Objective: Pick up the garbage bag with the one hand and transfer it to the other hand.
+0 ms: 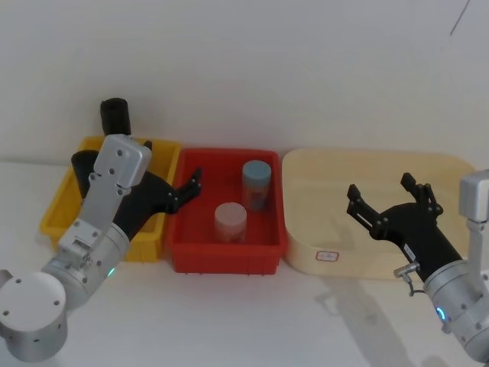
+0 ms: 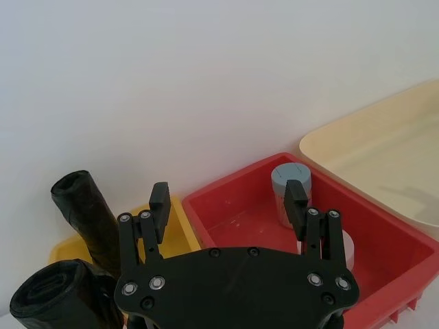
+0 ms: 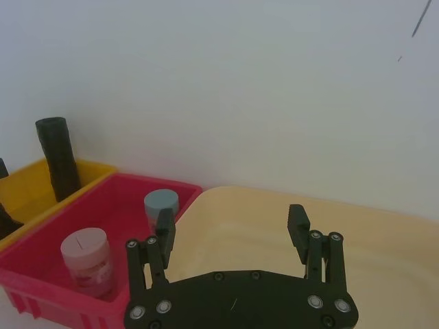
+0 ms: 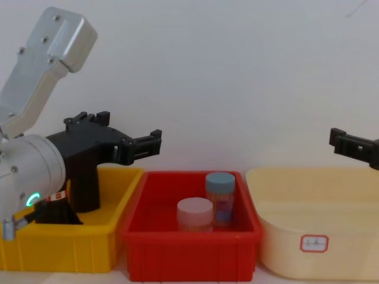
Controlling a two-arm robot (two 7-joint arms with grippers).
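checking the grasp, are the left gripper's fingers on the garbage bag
Apart. Left wrist view: the left gripper is open and empty, the garbage bag lies beside it.

The garbage bag (image 1: 81, 163), a thick black roll, sat in the yellow bin (image 1: 145, 246) toward its 10 o'clock corner, partly hidden under the left arm; the chest view caught a strip of its red-and-white label band. The left gripper (image 2: 227, 199), on the green-ringed arm, hovered above the line where the yellow bin met the red bin (image 1: 229, 256), fingers spread and holding nothing, pointing toward 2 o'clock, the bag at its 9 o'clock. The right gripper (image 1: 382, 187), on the blue-ringed arm, hung over the cream tub (image 1: 306, 252), fingers spread and holding nothing, pointing toward 11 o'clock
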